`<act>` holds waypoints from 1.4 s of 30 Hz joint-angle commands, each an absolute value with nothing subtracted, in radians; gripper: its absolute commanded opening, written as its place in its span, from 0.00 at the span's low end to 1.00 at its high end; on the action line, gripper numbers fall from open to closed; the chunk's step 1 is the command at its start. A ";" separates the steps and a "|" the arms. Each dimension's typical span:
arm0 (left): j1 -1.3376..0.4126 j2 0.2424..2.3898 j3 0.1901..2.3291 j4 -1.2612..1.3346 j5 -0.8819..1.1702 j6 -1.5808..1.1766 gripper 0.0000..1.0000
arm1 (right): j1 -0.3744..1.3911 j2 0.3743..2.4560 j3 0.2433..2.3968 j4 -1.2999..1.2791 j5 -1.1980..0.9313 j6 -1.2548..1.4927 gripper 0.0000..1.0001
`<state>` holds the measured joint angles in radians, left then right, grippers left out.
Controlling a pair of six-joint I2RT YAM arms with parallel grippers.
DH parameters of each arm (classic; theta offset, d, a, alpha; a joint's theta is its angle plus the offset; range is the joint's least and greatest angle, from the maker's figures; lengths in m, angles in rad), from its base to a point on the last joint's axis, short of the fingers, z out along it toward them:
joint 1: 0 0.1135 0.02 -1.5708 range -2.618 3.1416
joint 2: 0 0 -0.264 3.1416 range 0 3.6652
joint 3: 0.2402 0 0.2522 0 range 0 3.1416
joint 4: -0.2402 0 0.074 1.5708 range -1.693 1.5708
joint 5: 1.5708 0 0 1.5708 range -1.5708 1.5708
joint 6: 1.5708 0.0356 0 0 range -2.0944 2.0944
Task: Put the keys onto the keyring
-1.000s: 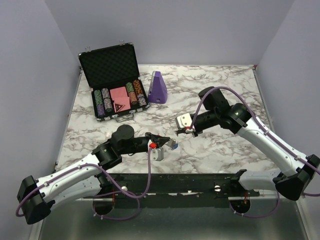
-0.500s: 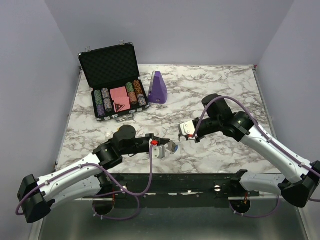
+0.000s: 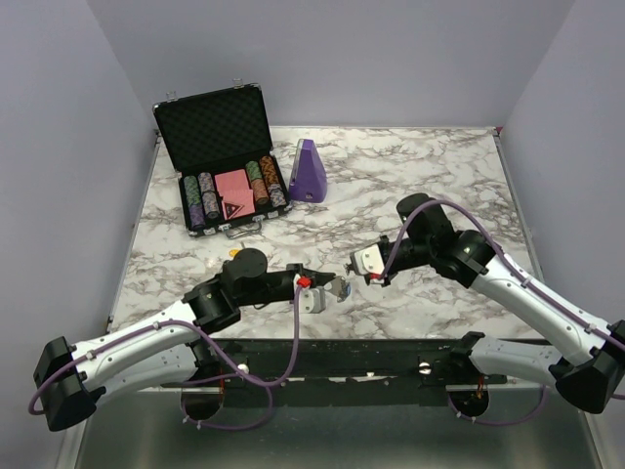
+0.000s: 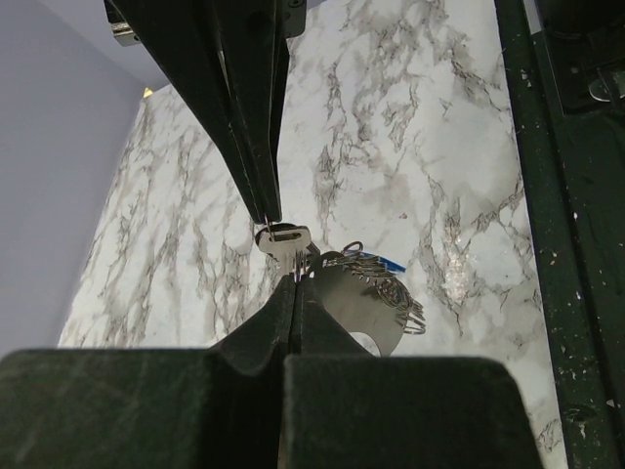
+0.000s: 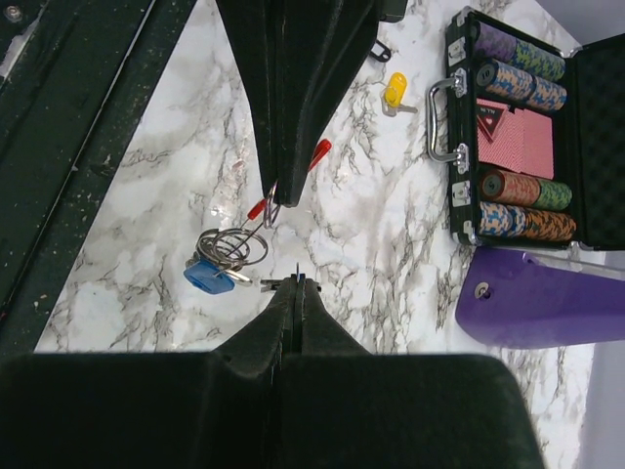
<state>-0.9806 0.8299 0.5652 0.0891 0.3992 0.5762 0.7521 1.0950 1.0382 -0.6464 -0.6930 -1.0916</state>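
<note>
1. Left gripper [image 4: 296, 289]: its two black fingers are pressed tight together. In the right wrist view they pinch the flat silvery metal plate of the keyring [image 5: 232, 246], with red showing on either side of the tips.
2. The keyring's silvery metal coils hang just beyond the grip. They are clear of the white-and-grey marbled table [image 3: 430, 166], near its front edge and between the two arms.
3. One silver key with a blue plastic tag [image 5: 208, 277] hangs from the coils, touching them.
4. Right gripper [image 5: 298, 285]: its fingers are likewise closed tight, and its tips point at the left gripper's tips from very near.
5. One small bare silver key [image 4: 283, 238] sits between the two sets of tips.
   - Its rounded head is at the right gripper's tips, which appear to pinch it.
   - Its blade runs toward the left gripper's tips.
   - Whether the blade has entered the coils cannot be told.
6. One key with a yellow plastic tag [image 5: 394, 91] lies flat on the marble, well apart from the ring, near the handle of the black poker-chip case [image 3: 213, 122] and beside the left arm.
7. The case stands open at the far left of the table, lid up, with rows of coloured chips and a red card deck inside.
8. Just to the right of the case is a purple wedge-shaped block [image 3: 310, 171].
</note>
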 commanded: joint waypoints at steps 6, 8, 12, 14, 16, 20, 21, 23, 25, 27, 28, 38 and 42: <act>-1.012 0.825 0.572 0.144 0.275 0.604 0.00 | 0.773 1.062 1.003 -0.586 -0.707 -1.121 0.00; -1.014 0.827 0.571 0.146 0.256 0.604 0.00 | 0.776 1.061 1.003 -0.586 -0.706 -1.121 0.00; -1.017 0.830 0.572 0.150 0.245 0.604 0.00 | 0.781 1.063 0.999 -0.574 -0.706 -1.120 0.00; -1.019 0.830 0.571 0.150 0.247 0.604 0.00 | 0.781 1.066 0.996 -0.555 -0.700 -1.108 0.00; -1.020 0.830 0.571 0.152 0.245 0.604 0.00 | 0.784 1.069 0.997 -0.546 -0.695 -1.101 0.00; -1.022 0.830 0.571 0.150 0.247 0.606 0.00 | 0.787 1.072 0.997 -0.541 -0.680 -1.101 0.00; -1.022 0.831 0.571 0.150 0.248 0.606 0.00 | 0.787 1.072 0.997 -0.543 -0.677 -1.101 0.00; -1.022 0.831 0.571 0.149 0.249 0.606 0.00 | 0.787 1.071 0.996 -0.545 -0.676 -1.103 0.00; -1.020 0.833 0.571 0.149 0.250 0.606 0.00 | 0.788 1.072 0.994 -0.545 -0.680 -1.104 0.00; -1.022 0.833 0.571 0.149 0.249 0.606 0.00 | 0.788 1.071 0.994 -0.545 -0.681 -1.104 0.00; -1.023 0.833 0.571 0.149 0.249 0.606 0.00 | 0.790 1.074 0.991 -0.543 -0.681 -1.108 0.00; -1.023 0.831 0.571 0.150 0.252 0.604 0.00 | 0.798 1.077 0.991 -0.540 -0.681 -1.100 0.00; -1.023 0.831 0.572 0.150 0.252 0.603 0.00 | 0.799 1.077 0.992 -0.538 -0.683 -1.097 0.00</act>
<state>-1.0168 0.8333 0.5648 0.1108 0.2619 0.5945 0.7887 1.0767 1.0065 -0.5613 -0.6922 -1.1076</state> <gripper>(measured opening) 0.008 0.005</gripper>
